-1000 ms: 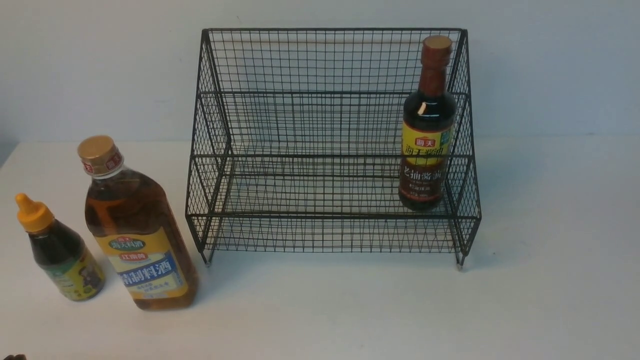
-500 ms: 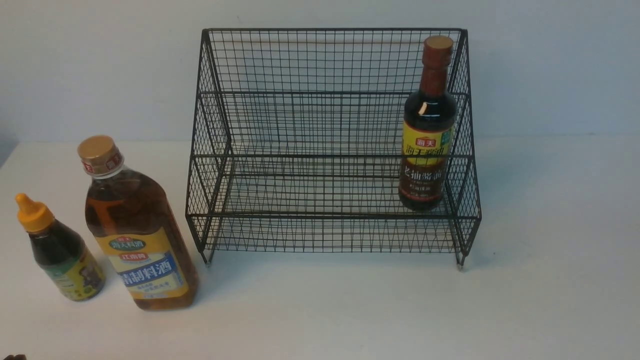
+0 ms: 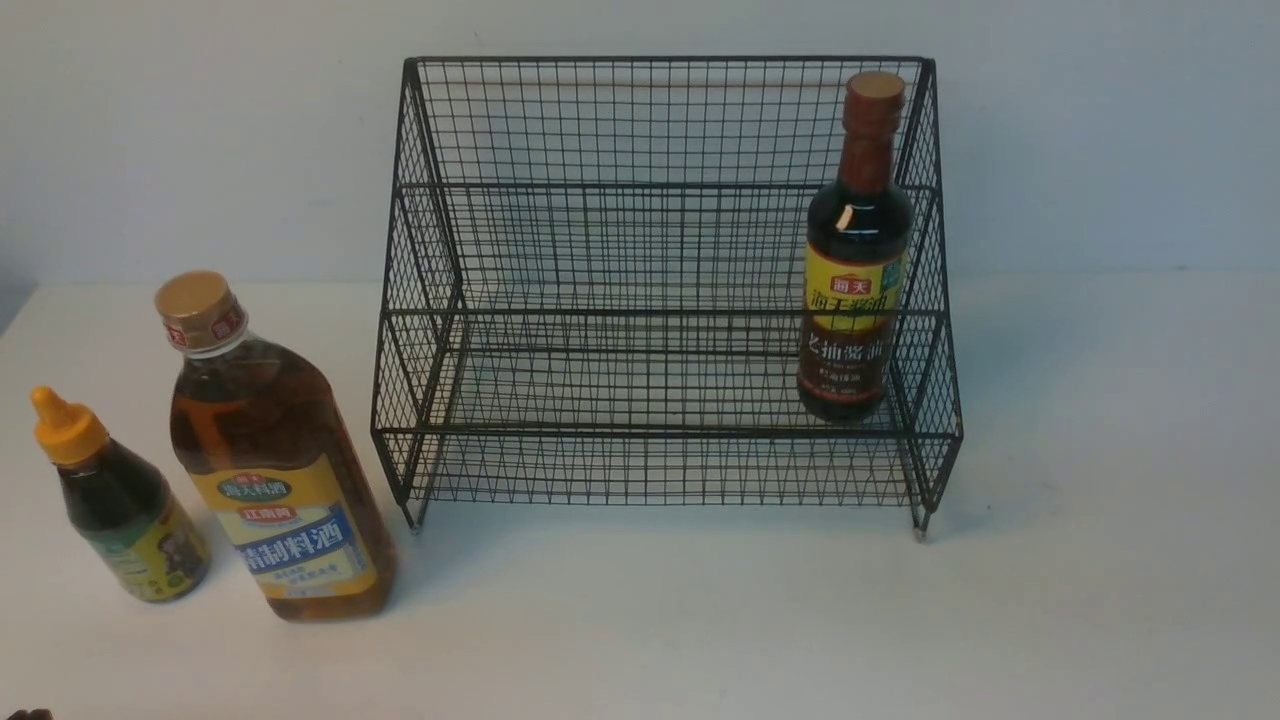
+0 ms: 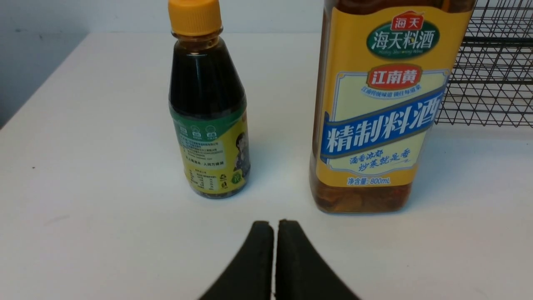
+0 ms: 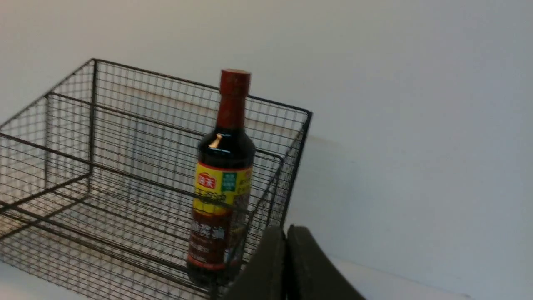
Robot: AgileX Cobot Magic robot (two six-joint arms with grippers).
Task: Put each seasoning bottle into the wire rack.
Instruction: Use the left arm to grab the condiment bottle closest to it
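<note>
Wire rack (image 3: 660,432): stands at 12 o'clock on the worktop (image 3: 700,620).
Tall dark bottle (image 3: 855,290): upright in the rack's lower tier, at its 3 o'clock end.
Large amber bottle (image 3: 275,470), small dark bottle (image 3: 125,510): upright on the worktop at the rack's 8 o'clock, just beside each other, not touching.
Left hand (image 4: 274,227): pressed together, holding nothing, near both bottles.
Right hand (image 5: 286,231): pressed together, holding nothing, outside the rack.

White table (image 3: 700,630) against a pale wall: a black wire rack (image 3: 660,470) stands on its small feet close to the back edge, roughly midway along it. Toward the left edge, a large amber-liquid bottle (image 3: 280,480) with a gold cap stands upright. Just beside it, nearer that edge and not touching, stands a small dark bottle (image 3: 130,520) with an orange nozzle cap.
</note>
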